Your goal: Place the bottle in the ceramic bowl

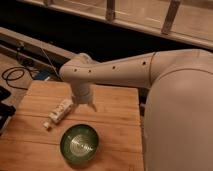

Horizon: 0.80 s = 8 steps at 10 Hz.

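A small white bottle [59, 111] lies on its side on the wooden table [115, 115], cap end toward the front left. The green ceramic bowl [79, 143] sits just in front of it, to the right, with nothing in it. My gripper [83, 103] hangs down from the white arm [115, 70], just right of the bottle's far end and behind the bowl. It stands open with nothing held. The wrist hides most of it.
My large white arm housing [180, 115] fills the right side. Black cables [15, 75] lie on the floor at left beyond the table edge. A dark ledge and railing [110, 15] run behind the table.
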Each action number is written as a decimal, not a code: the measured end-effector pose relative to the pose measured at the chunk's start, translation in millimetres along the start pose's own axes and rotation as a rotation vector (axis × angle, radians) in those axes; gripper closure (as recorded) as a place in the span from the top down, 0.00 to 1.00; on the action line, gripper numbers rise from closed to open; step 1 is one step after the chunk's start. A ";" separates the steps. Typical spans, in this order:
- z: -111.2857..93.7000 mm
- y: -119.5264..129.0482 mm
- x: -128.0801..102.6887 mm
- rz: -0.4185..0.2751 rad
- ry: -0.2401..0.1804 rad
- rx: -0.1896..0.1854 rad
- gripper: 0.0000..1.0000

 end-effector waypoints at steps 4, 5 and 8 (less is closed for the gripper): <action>-13.9 11.7 -25.9 0.002 -0.122 -0.052 0.65; -20.4 27.1 -44.0 0.038 -0.165 -0.094 0.65; -34.3 86.8 -90.8 0.111 -0.240 -0.142 0.65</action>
